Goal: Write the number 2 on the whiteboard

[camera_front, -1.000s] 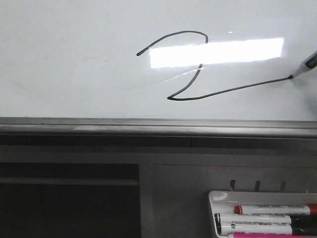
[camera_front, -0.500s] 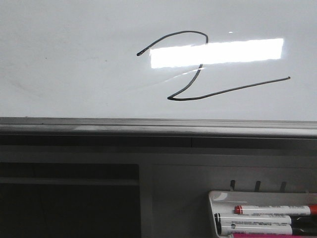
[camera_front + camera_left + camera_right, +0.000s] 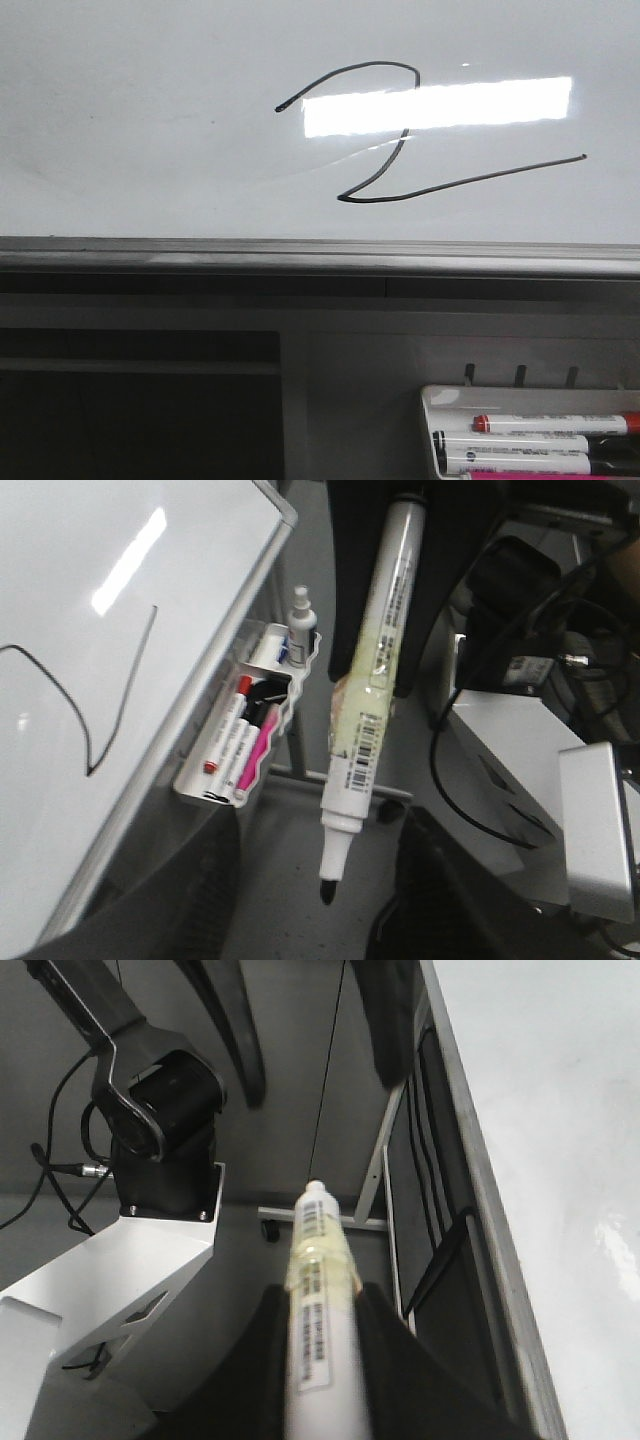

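Whiteboard marker (image 3: 318,1300): clenched between my right gripper's (image 3: 318,1360) fingers; light, rigid, smooth barrel, best held mid-body.
Same marker (image 3: 365,720): hangs in my left wrist view, tip uncapped; that gripper is open, not holding it.
Marker tray (image 3: 440,400): below the board, holding several markers.
Whiteboard (image 3: 150,150): glossy, stiff, slippery.
Number 2 (image 3: 400,140): appears complete, tail stroke rightward.

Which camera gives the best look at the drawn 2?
The front view: the whole number 2 lies square-on across the whiteboard. The left wrist view catches only part of the line, at a slant. The right wrist view shows bare board, no line.
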Controlling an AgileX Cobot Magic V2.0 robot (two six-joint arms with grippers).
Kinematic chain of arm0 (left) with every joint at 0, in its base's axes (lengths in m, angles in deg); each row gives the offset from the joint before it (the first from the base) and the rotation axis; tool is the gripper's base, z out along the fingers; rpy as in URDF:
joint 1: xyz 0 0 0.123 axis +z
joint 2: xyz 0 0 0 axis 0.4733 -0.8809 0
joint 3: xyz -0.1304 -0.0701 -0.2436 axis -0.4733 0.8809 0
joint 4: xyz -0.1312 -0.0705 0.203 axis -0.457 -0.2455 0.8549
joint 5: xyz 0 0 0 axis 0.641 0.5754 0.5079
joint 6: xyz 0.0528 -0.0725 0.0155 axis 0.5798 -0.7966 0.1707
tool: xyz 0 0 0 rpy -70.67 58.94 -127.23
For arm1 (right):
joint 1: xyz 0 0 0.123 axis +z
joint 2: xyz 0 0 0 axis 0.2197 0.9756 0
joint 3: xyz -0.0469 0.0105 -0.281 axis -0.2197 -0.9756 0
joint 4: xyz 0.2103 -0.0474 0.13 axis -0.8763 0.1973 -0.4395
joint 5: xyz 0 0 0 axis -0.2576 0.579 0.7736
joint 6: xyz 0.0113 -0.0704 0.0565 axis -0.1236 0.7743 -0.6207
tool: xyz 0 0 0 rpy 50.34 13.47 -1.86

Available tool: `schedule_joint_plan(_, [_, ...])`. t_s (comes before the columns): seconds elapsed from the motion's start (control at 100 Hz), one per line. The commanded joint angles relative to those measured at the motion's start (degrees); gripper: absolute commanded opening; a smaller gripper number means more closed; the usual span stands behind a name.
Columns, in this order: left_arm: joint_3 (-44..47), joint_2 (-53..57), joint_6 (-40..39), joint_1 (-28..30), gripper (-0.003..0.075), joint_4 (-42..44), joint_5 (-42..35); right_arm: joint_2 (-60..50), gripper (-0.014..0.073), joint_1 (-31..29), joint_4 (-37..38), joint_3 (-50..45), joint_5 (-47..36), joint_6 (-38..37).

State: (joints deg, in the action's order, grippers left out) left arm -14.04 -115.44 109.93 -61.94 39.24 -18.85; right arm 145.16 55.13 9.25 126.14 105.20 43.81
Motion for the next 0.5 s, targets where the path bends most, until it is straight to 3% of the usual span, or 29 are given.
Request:
schedule_joint_plan(0.0, [-2.0, -2.0, 1.3, 0.0, 0.0323, -5.0, -0.1, -0.6, -0.0071, 2.0, -2.7, 2.0, -5.6, 1.0])
schedule_joint_plan(0.27, [-2.0, -5.2, 1.5, 0.0, 0.0317, -5.1, 0.2, -0.6, -0.0071, 6.1, -2.7, 2.4, -8.1, 1.0])
schedule_joint_plan(0.49, [-2.0, -6.6, 1.5, 0.0, 0.0235, -5.2, -0.5, -0.6, -0.0071, 6.5, -2.7, 2.4, -8.1, 1.0])
